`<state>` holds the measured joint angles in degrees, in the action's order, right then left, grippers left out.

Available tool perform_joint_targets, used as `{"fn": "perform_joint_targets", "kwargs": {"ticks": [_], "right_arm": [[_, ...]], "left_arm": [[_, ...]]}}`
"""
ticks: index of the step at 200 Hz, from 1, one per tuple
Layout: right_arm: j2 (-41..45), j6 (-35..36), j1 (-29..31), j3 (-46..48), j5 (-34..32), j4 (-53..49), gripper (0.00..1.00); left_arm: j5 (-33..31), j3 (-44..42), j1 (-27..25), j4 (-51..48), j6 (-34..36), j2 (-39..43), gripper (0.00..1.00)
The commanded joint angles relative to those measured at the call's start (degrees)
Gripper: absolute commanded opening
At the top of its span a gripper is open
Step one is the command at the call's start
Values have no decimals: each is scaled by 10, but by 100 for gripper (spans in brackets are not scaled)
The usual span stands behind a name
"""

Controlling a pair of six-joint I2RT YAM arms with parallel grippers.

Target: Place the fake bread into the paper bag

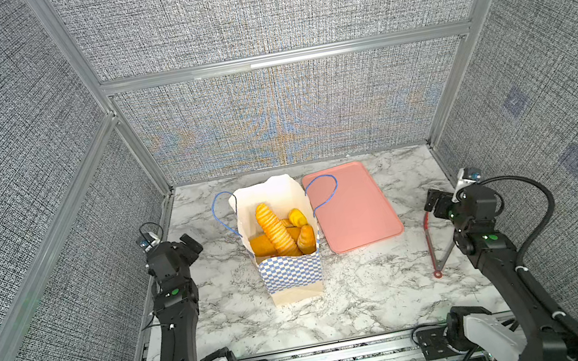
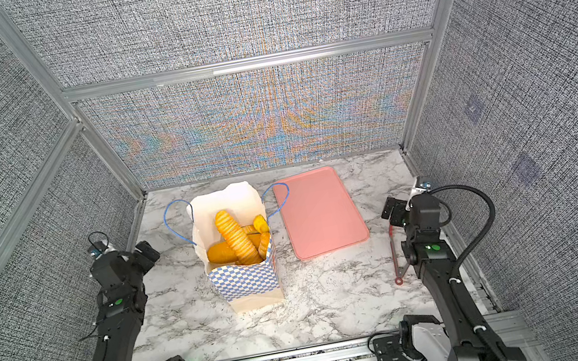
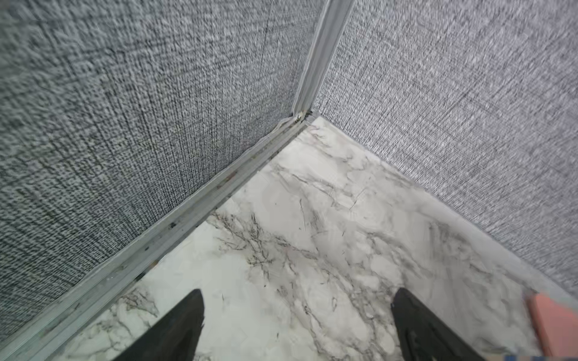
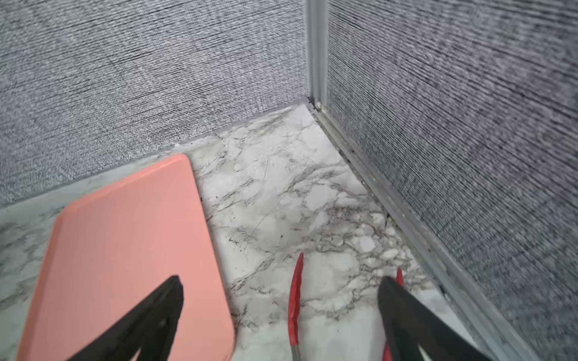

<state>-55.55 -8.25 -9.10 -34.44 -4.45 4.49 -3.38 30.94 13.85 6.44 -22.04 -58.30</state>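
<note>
The paper bag (image 1: 291, 278) (image 2: 247, 282) stands upright in the middle of the marble table, mouth open, blue cord handles flopped outward. The fake bread (image 1: 275, 231) (image 2: 235, 238) lies inside it: a long ridged baguette leaning across oval loaves and small rolls. My left gripper (image 1: 190, 243) (image 2: 146, 253) (image 3: 295, 293) hangs open to the left of the bag, over bare marble, with nothing between its fingers. My right gripper (image 1: 434, 202) (image 2: 391, 210) (image 4: 280, 279) is open at the right side, above the far ends of the red tongs (image 4: 295, 297), holding nothing.
A flat pink tray (image 1: 352, 206) (image 2: 319, 212) (image 4: 131, 250) (image 3: 553, 322) lies bare just right of the bag. The red tongs (image 1: 431, 244) (image 2: 394, 255) lie on the table by the right wall. Grey fabric walls with aluminium rails close in three sides.
</note>
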Motion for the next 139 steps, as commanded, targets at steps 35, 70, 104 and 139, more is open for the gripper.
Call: {"fn": "perform_joint_targets", "kwargs": {"ticks": [35,70,104,139], "right_arm": [[-82,120,37,103,-13,219,99],[-161,81,75,81,14,250,99],[-258,137,147,130,9,411,99],[-327,146,156,181,5,568,99]], "left_arm": [[-2,-90,-11,256,108,-80,99],[-1,-111,-46,362,108,-173,99],[-23,-106,-73,373,129,-203,99],[12,-169,-83,527,158,-232,99]]}}
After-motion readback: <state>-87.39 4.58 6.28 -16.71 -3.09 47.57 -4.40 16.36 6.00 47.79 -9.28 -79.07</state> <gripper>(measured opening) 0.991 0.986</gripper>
